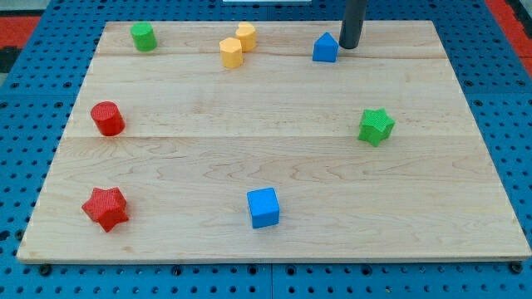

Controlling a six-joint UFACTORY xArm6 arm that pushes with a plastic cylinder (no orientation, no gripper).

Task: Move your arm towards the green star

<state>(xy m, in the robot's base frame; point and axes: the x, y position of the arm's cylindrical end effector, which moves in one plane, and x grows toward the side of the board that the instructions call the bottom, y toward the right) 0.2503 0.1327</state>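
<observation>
The green star (376, 126) lies on the wooden board (274, 166) at the view's right, about mid-height. My tip (348, 46) is near the view's top, right of centre, well above the star and a little to its left. It stands just to the right of a blue triangular block (325, 48), close to it; I cannot tell if they touch.
Two yellow blocks (238, 45) sit together at the top centre. A green cylinder (143, 36) is at the top left. A red cylinder (107, 119) is at the left, a red star (105, 208) at the bottom left, a blue cube (263, 208) at the bottom centre.
</observation>
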